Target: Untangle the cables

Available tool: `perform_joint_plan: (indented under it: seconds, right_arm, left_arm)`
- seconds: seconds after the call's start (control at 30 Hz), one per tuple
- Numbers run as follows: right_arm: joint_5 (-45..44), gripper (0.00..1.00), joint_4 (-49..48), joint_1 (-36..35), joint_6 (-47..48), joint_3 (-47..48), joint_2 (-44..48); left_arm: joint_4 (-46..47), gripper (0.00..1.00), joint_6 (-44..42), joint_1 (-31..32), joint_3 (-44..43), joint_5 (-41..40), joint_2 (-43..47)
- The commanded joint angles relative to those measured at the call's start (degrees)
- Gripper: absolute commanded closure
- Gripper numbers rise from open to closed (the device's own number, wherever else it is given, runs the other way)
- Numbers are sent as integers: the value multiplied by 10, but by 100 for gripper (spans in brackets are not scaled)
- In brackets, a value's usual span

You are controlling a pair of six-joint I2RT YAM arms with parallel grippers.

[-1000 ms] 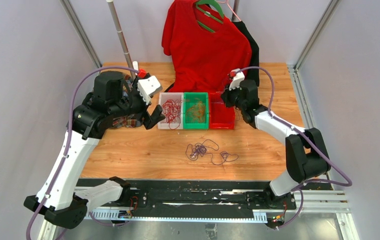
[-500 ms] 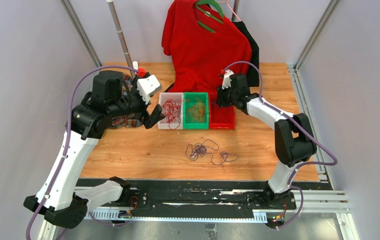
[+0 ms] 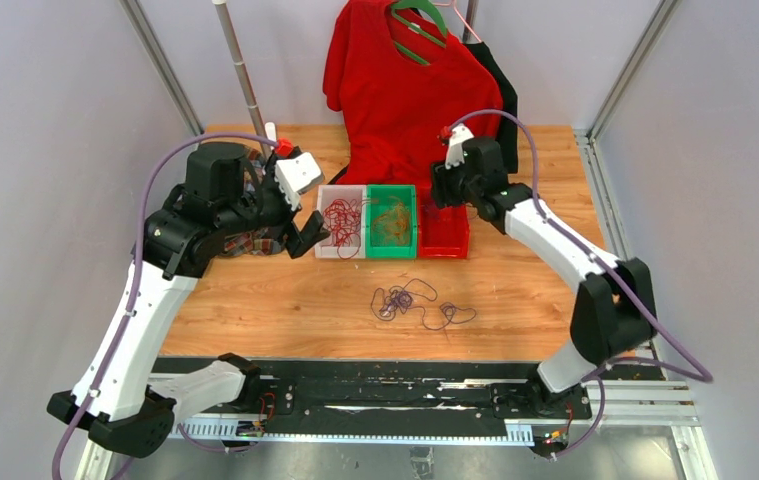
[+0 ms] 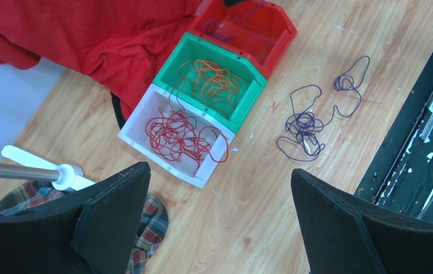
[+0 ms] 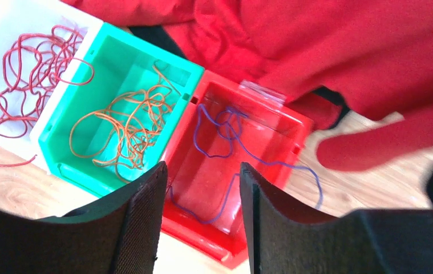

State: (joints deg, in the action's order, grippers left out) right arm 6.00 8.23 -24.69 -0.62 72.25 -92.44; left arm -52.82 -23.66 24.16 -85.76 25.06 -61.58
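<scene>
Sorting of the cables by colour, step in hand as we judge it: delivery of a purple strand to its bin, with more purple left to fetch. Right gripper: over the red bin, fingers parted, nothing between them. Left gripper: spread wide, empty, hanging near the white bin on its left side. White bin: red wires in a loose curly heap, one loop spilling over the rim. Green bin, in the middle: orange wires, likewise heaped. Red bin: a single purple strand, one end trailing over the rim onto the table. Remaining item: a purple tangle on the bare wood, well apart from the bins, towards the arm bases, knotted at one end with long loops running off it. Next move, in our estimate: an arm comes down on that tangle and pinches one hair-fine loop clear of the knot, a fine and low grip, since the wire lies flat on the wood
</scene>
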Motion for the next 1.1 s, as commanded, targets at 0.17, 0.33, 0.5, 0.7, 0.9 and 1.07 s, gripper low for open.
perform_joint_plan:
  seconds: [0.17,0.33,0.5,0.7,0.9,1.07]
  right_arm:
    - [-189,44,-52,-173,-28,-203,181]
    - [-86,43,-84,-207,-105,-303,230]
    - [-79,43,-139,-231,-172,-417,268]
    - [-96,43,-183,-264,-209,-480,269]
    - [-99,48,-209,-272,-217,-482,223]
    - [-108,75,-211,-276,-206,-470,201]
  left_arm:
    - [39,2,-72,-4,104,6,26]
    - [56,2,-91,-8,154,10,31]
    - [73,2,-137,-8,233,-11,37]
    - [99,2,-165,-8,309,-9,53]
    - [87,2,-174,-8,298,18,39]
    - [40,2,-205,-8,279,46,39]
